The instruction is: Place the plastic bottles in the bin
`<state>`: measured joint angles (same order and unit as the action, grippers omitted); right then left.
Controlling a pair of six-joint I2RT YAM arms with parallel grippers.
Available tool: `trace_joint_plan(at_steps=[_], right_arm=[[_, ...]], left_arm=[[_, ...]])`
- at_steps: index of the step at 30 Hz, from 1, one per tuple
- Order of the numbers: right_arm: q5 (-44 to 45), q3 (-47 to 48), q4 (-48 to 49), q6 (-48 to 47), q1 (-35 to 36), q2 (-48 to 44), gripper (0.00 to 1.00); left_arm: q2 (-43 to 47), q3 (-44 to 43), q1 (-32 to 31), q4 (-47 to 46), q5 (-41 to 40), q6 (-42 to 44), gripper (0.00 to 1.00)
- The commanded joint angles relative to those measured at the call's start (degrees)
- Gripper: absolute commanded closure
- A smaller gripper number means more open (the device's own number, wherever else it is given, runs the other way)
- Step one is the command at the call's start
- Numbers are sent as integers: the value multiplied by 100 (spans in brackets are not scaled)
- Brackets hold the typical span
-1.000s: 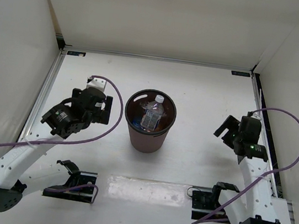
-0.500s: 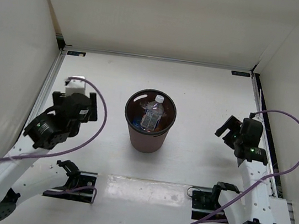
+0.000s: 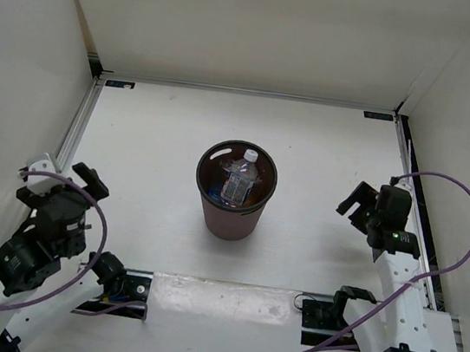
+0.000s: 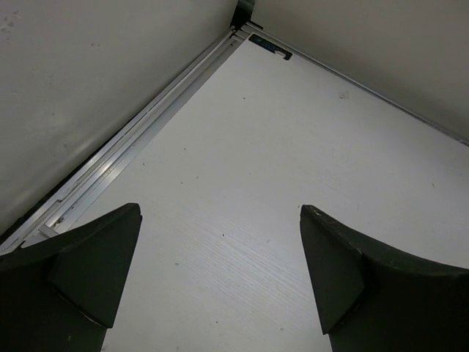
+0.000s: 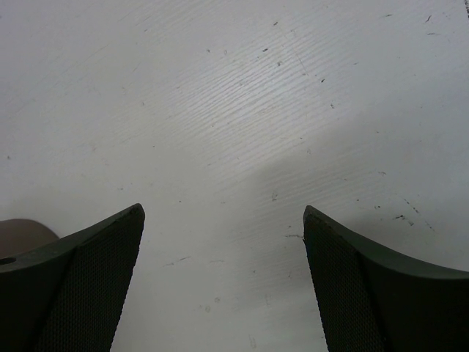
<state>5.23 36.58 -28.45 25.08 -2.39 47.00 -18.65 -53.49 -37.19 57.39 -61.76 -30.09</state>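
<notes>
The dark maroon bin (image 3: pixel 228 222) stands at the table's middle. Inside it lies a clear plastic bottle with a white cap (image 3: pixel 238 179); a bit of blue label (image 3: pixel 214 196) shows beside it, and the other bottles are not clearly visible. My left gripper (image 3: pixel 59 181) is open and empty, far to the left of the bin near the left wall; its wrist view shows only bare table between the fingers (image 4: pixel 95 268). My right gripper (image 3: pixel 355 203) is open and empty, right of the bin; a sliver of the bin (image 5: pixel 22 231) shows at the left of its wrist view.
White walls enclose the table on the left, back and right. An aluminium rail (image 3: pixel 76 132) runs along the left edge, also seen in the left wrist view (image 4: pixel 139 132). Black arm mounts (image 3: pixel 121 286) (image 3: pixel 326 314) sit at the near edge. Purple cables loop from both arms.
My left arm has drawn back from beside the bin toward the near left corner, gripper still open. The right arm has barely moved. The bin and bottles are unchanged.
</notes>
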Motion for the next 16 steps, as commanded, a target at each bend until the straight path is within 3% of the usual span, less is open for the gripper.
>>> trace_joint_plan(at_steps=[1,9,12,16], right_arm=[[74,16,217,-20,99,-121,10],[39,16,234,-47,107,-86,10],[-57,25,252,-91,107,-51,10],[-129,25,322,-162,177,-33,10]], left_arm=[[-577,32,28,-52,-214,-173,0],[-1176,251,370,-708,182,81,0],[-1079,1040,362,-1454,208,379,0],[-1254,1254,370,-1634,182,460,0]])
